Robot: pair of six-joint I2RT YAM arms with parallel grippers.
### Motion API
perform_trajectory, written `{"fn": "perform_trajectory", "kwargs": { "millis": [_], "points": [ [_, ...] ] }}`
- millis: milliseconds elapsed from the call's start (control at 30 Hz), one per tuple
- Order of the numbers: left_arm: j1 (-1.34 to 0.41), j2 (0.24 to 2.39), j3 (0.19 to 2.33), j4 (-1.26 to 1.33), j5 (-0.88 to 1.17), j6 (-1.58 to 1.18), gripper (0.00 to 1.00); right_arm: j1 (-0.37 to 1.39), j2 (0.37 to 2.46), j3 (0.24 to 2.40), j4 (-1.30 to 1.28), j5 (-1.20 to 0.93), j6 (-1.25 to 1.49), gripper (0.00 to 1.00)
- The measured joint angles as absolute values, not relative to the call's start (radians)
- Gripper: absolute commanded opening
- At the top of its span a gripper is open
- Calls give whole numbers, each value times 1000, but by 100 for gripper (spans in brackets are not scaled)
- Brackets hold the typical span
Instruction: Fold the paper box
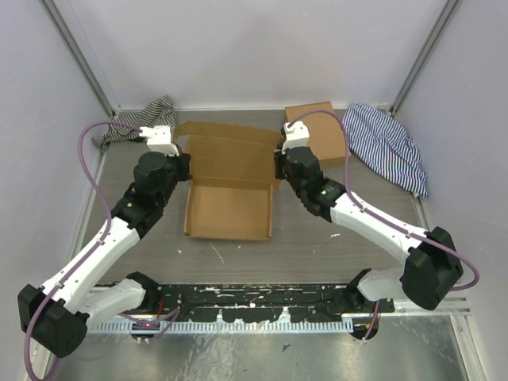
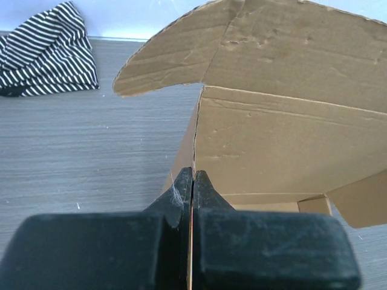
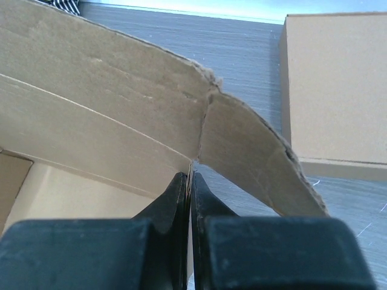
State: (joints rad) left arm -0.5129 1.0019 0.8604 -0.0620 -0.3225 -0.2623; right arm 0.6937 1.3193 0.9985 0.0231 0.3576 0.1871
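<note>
The paper box [image 1: 228, 211] of plain brown cardboard lies in the middle of the table, its base flat and its back panel with the lid flap [image 1: 230, 151] raised. My left gripper [image 1: 185, 170] is shut on the left edge of the box's raised panel; in the left wrist view a thin cardboard edge runs between the fingertips of the left gripper [image 2: 193, 175], with the paper box [image 2: 284, 145] rising ahead. My right gripper [image 1: 279, 170] is shut on the right edge of the raised panel. In the right wrist view the right gripper [image 3: 191, 178] pinches cardboard below the paper box's curved flap [image 3: 91, 115].
A smaller brown box [image 1: 317, 131] [image 3: 335, 84] stands at the back right, close to the right gripper. Striped cloths lie at the back left [image 1: 147, 119] [image 2: 48, 51] and back right [image 1: 389, 147]. Walls close in the table on three sides.
</note>
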Motion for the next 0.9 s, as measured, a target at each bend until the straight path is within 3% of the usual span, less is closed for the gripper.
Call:
{"fn": "perform_trajectory", "kwargs": {
  "millis": [500,900],
  "points": [
    [-520,869,683,-74,-335,-381,1,828,1313,859,160,591,322,1],
    [-524,746,605,-136,-331,-464,1,879,1355,972,-27,675,468,1]
  ]
}}
